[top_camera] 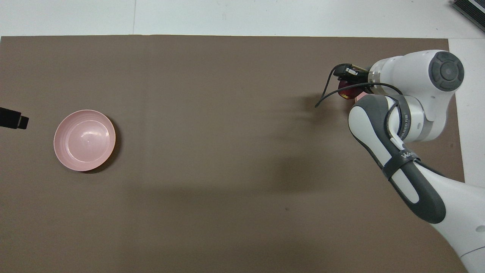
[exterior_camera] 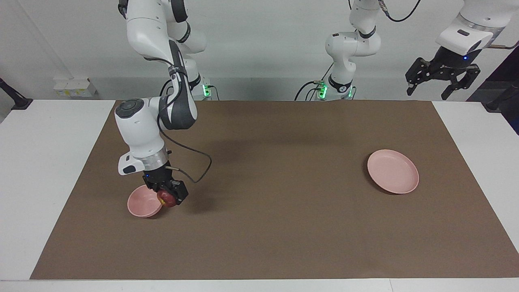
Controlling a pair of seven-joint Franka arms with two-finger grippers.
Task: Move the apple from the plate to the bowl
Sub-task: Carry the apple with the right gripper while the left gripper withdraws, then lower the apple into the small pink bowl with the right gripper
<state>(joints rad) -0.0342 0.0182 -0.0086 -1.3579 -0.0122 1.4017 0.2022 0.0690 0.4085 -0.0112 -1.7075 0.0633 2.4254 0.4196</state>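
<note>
My right gripper [exterior_camera: 168,198] is shut on the dark red apple [exterior_camera: 165,198]. It holds the apple low over the rim of the small pink bowl [exterior_camera: 142,202], at the edge toward the table's middle. In the overhead view the apple [top_camera: 345,92] shows under the right gripper [top_camera: 348,84], and only a sliver of the bowl [top_camera: 360,97] shows past the arm. The flat pink plate [exterior_camera: 392,171] lies bare toward the left arm's end and also shows in the overhead view [top_camera: 84,139]. My left gripper [exterior_camera: 429,92] waits open, raised high by the middle of that end.
A brown mat [exterior_camera: 275,227] covers most of the white table [exterior_camera: 48,170]. The right arm's cable [exterior_camera: 198,170] hangs in a loop beside its wrist. The left gripper's tip [top_camera: 13,118] shows at the edge of the overhead view beside the plate.
</note>
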